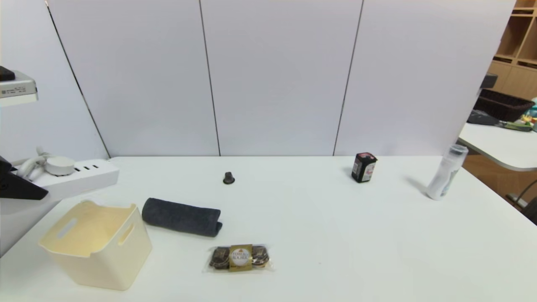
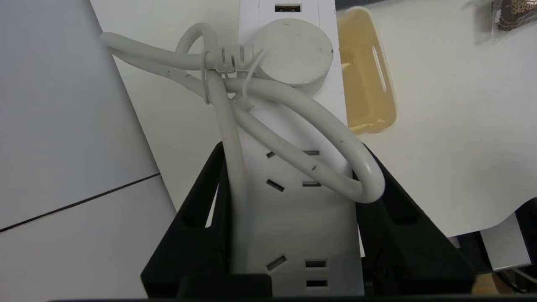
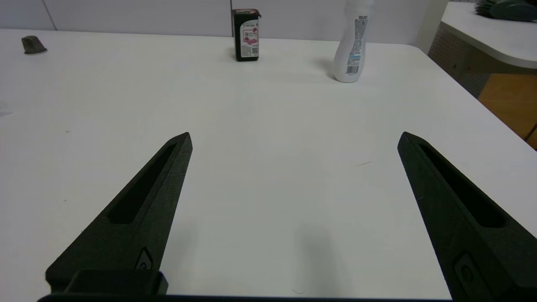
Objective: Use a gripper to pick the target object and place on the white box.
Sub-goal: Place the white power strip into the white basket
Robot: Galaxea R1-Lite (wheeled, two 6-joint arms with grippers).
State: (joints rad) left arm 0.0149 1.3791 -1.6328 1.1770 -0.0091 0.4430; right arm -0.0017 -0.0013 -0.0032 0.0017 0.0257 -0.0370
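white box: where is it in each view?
Head: white box lower left, beside the rolled towel.
Left wrist: top centre-right, past the power strip clamped in the left gripper.
Right wrist: not in it.
Shared landmark: power strip, held above the box.

I see matte black fingers on my left gripper [image 2: 289, 167], wedge-shaped with a long slot in each. My right gripper [image 3: 293, 142] matches: two tapered black fingers, slotted, a small embossed mark near each base.
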